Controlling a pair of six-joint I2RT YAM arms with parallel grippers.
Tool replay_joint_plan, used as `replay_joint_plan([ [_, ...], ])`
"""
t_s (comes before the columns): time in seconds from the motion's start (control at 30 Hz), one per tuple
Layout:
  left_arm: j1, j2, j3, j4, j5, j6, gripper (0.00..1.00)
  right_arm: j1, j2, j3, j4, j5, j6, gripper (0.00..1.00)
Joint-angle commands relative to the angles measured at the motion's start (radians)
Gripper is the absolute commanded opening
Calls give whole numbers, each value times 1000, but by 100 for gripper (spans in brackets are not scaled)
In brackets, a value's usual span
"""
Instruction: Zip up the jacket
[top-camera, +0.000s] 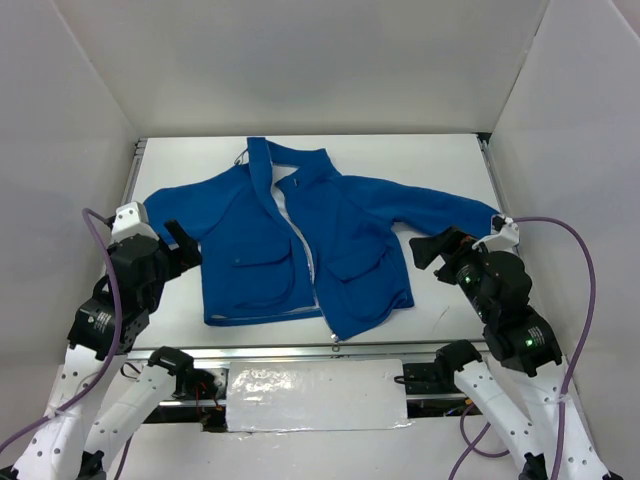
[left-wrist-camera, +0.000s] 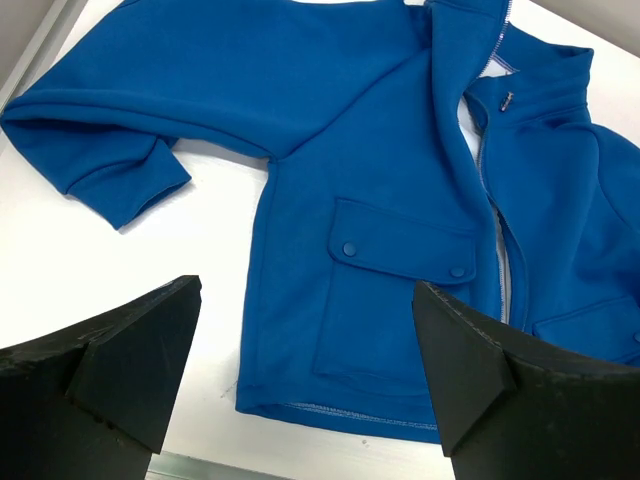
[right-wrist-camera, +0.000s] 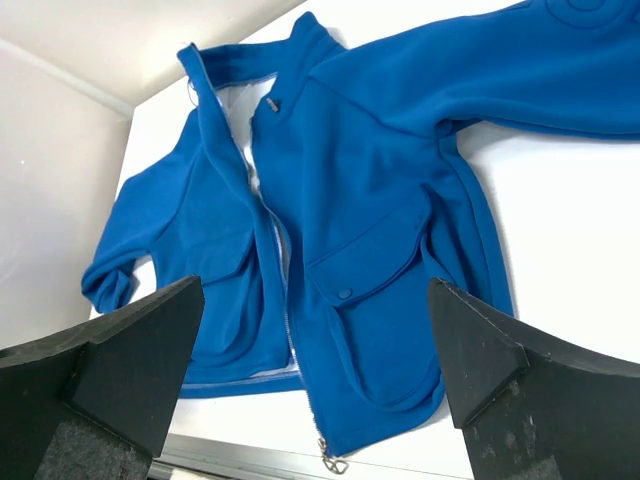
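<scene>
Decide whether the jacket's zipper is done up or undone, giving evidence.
Undone. On the jacket the front panels lie parted, pale lining showing between them below the collar, and the zipper pull sits at the hem.

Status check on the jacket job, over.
Left gripper open, right gripper open, both clear of cloth. Jacket flat, unzipped, slider at hem. Nothing blocking the zipper.
</scene>
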Motion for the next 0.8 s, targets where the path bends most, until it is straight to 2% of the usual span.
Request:
replay_joint_plan([
  [0.0, 6, 1, 2, 26, -15, -7, 99, 4, -14, 15, -5, 19, 10, 100],
  [0.17, 6, 12, -4, 47, 22, 4, 99, 4, -26, 4, -2, 43, 24, 100],
  [0.33, 6, 67, -11, 78, 135, 24, 99, 6, -49, -54, 50, -70, 25, 100],
  [0.5, -26, 228, 57, 35, 154, -42, 99, 4, -43, -65, 36, -101, 24, 100],
  [0.53, -61, 254, 64, 34, 136, -65, 99, 6, -43, -71, 38, -112, 21, 100],
  [0.63, -323, 397, 95, 23, -45, -211, 99, 6, -51, -103, 71, -158, 16, 100],
  [0.67, -468, 513, 115, 11, -128, -247, 99, 6, -54, -110, 82, -162, 21, 100],
  [0.7, -521, 578, 159, -12, -160, -325, 99, 9, -54, -113, 84, -166, 25, 100],
  [0.77, -616, 734, 195, -62, -193, -389, 99, 6, -54, -119, 81, -172, 25, 100],
])
